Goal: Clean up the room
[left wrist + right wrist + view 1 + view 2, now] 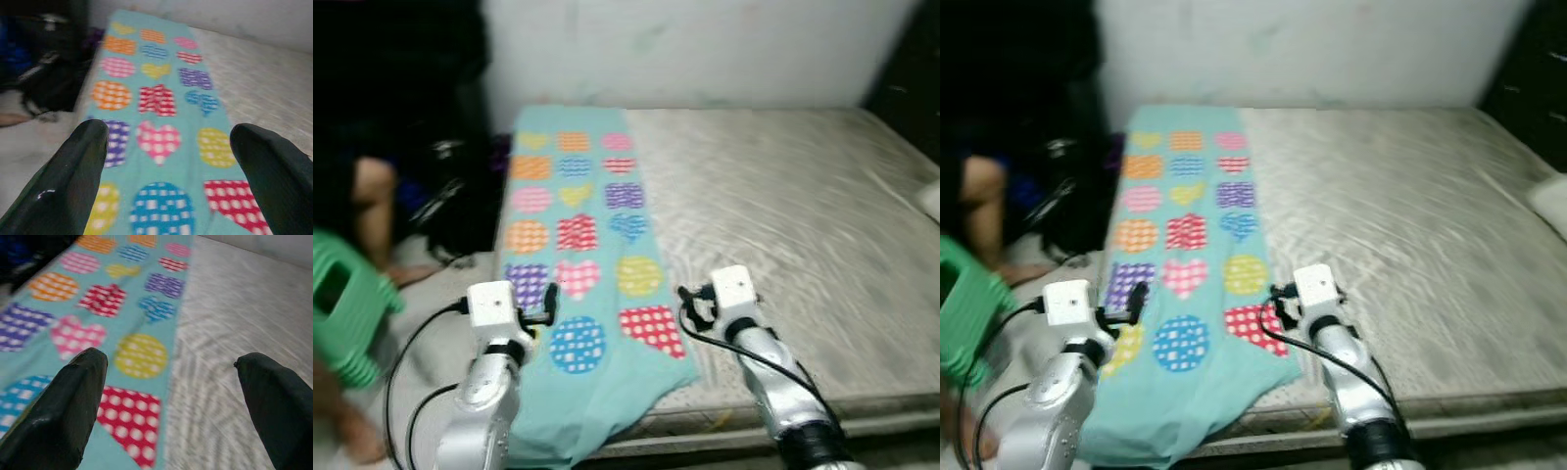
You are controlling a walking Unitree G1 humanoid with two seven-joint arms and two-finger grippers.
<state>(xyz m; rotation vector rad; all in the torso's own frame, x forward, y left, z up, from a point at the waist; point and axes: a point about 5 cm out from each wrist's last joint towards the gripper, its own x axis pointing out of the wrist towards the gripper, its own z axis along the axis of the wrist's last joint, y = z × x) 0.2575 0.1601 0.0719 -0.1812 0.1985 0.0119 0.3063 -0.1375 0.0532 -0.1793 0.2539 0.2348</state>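
- A robot is standing at the foot of a bed [822,196], looking down along a bare grey mattress that is reaching back to a pale wall.
- A turquoise blanket [576,225] patterned with bright hearts and circles is lying flat in a long strip down the bed's left side, its near end hanging over the edge.
- The left gripper [168,161] is hovering above the blanket's near left edge, fingers spread wide, holding nothing.
- The right gripper [171,396] is hovering over the blanket's right edge where it meets the mattress, also wide open and empty.
- Judging by this, the tidying looks barely started: the blanket is not yet gripped, folded or moved.
- A person's leg [374,211], a green stool [342,304] and dark bags [450,201] are sitting on the floor left of the bed.
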